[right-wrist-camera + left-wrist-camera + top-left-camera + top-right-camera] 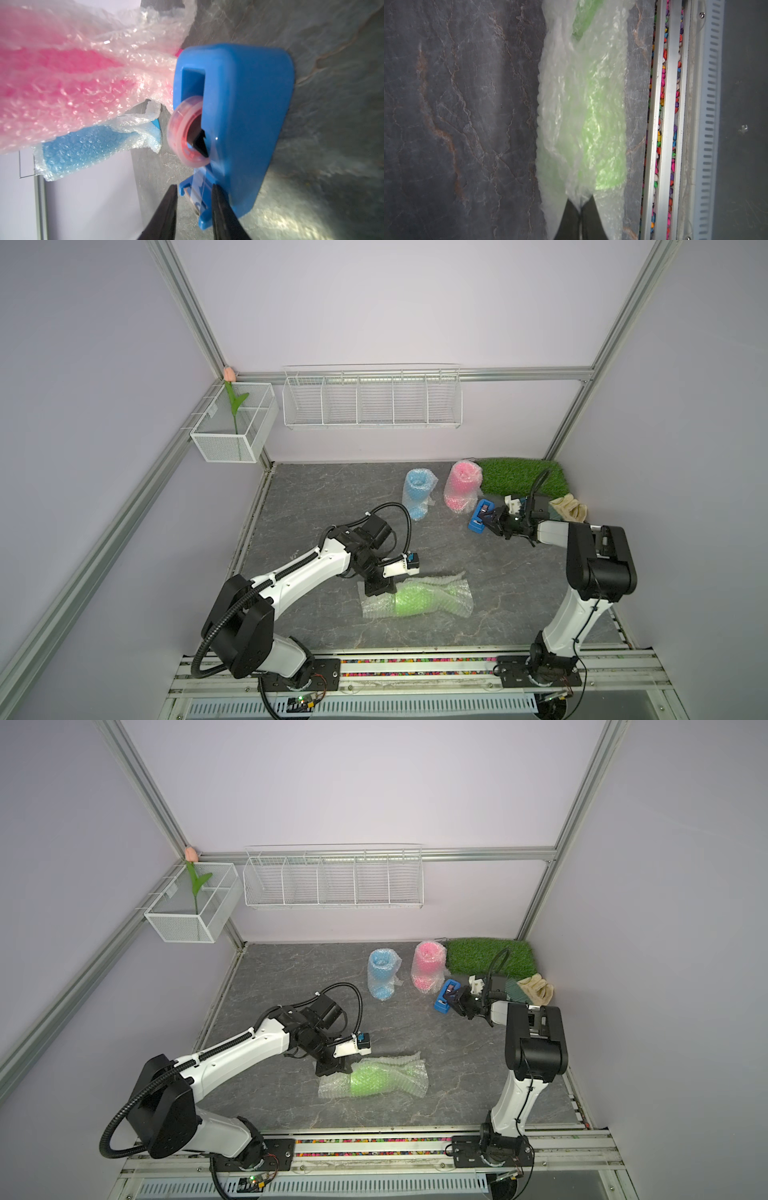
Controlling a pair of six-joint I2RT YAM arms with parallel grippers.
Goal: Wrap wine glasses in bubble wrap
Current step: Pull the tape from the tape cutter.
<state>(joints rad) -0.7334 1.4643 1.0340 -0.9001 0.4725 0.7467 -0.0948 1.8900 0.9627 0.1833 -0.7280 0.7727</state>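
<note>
The lime green wine glass (409, 600) (368, 1080) lies on its side near the table's front, rolled in bubble wrap (451, 593) (571, 104). My left gripper (380, 587) (580, 207) is shut on a bunched fold of that wrap at the roll's left end. Two wrapped glasses stand at the back: the blue one (417, 493) (83, 149) and the pink one (461, 485) (72, 72). My right gripper (492, 520) (194, 187) is at a blue tape dispenser (478, 520) (249, 104). Its jaws stand apart on either side of the clear tape strip at the cutter.
A green grass mat (519, 477) and a beige cloth bundle (569, 508) lie at the back right behind my right arm. A white wire rack (372, 400) and a mesh box (235, 423) with a tulip hang on the walls. A rail of coloured pebbles (415, 660) edges the front.
</note>
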